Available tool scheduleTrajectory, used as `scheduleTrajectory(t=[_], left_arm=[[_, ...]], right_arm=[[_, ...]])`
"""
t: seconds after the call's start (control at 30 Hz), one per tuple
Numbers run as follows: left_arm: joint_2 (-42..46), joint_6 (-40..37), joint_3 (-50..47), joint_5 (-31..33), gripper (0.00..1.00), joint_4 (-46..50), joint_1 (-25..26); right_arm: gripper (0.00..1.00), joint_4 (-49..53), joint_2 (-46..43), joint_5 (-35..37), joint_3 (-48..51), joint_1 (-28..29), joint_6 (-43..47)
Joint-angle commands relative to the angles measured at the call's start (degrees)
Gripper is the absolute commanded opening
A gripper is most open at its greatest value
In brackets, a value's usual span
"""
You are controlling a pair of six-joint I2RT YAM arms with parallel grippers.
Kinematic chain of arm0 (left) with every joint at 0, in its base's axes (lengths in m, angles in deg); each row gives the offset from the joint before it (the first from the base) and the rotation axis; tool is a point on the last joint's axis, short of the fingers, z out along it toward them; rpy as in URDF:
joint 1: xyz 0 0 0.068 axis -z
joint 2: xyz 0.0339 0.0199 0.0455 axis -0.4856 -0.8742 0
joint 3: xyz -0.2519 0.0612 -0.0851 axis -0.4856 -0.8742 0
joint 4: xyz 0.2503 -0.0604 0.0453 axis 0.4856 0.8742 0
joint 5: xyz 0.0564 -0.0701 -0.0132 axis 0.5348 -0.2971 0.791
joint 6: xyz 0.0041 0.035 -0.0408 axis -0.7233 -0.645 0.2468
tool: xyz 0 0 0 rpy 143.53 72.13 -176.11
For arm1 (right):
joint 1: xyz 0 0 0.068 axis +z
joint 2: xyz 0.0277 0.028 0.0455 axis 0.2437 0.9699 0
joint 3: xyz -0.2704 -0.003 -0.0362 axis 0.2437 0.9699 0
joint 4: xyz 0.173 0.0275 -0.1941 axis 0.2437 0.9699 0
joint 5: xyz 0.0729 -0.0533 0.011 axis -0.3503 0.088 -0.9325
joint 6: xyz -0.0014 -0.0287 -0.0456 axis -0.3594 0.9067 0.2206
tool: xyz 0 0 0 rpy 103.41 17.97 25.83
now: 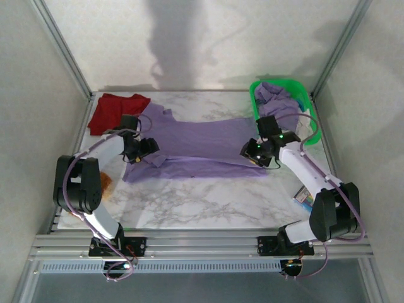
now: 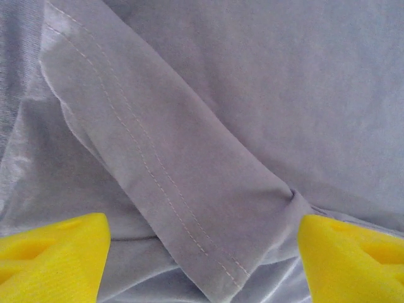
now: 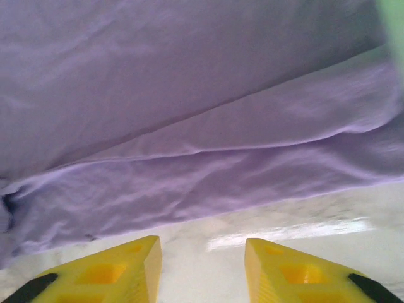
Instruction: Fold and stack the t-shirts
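The tee (image 1: 202, 148) lies spread on the worktop (image 1: 208, 202), long axis left to right, its sleeve end under the left end effector (image 1: 144, 151) and its near edge just ahead of the right end effector (image 1: 250, 153), both with jaws apart and empty.

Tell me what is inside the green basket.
Crumpled lavender-purple cloth, probably more t-shirts, lies piled in the green basket. The heap hides how many pieces there are, anything beneath them, and the basket's floor.
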Motion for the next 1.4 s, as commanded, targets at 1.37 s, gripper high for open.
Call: scheduleTrajectory(t=[1.37], left_arm=[[2.8,-0.4,6.4,-2.0,0.78,0.0,-3.0]], right_arm=[[0.42,-6.3,17.0,2.4,-10.5,16.7,-10.4]])
